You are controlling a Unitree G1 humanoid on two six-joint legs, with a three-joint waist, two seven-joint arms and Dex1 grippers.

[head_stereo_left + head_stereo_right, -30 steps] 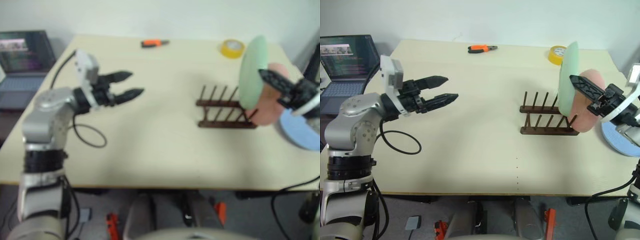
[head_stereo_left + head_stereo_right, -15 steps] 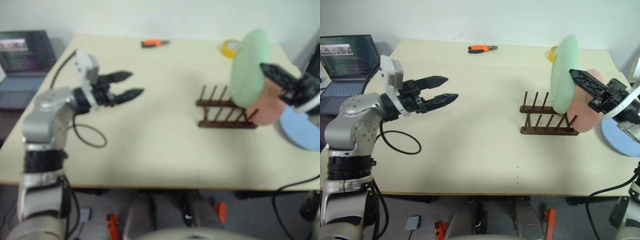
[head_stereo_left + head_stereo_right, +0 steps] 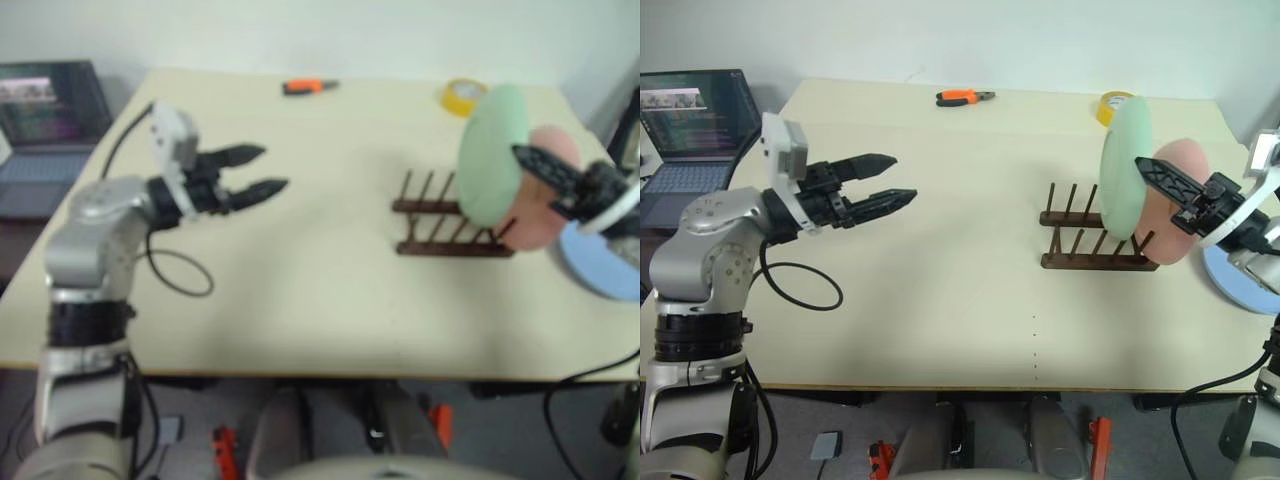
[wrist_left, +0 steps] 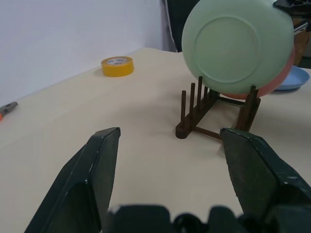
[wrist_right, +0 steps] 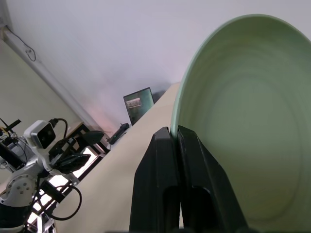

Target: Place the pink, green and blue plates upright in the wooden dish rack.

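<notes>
R gripper (image 3: 1152,170) clamped on green plate (image 3: 1124,165) over rack (image 3: 1095,243), maybe touching; L gripper (image 3: 902,178) apart, empty.

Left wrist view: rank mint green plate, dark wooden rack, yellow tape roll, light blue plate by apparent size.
1. Mint green round plate, largest.
2. Dark brown wooden peg rack.
3. Yellow tape roll and light blue plate: unsure. The blue plate is mostly hidden behind the others and farther off, so no ranking between these two.

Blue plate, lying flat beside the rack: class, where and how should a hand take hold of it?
Grip the blue plate by its thin rim, probably coming level from the side facing away from the wooden dish rack: it lies flat, so only its edge offers a pinch.
</notes>
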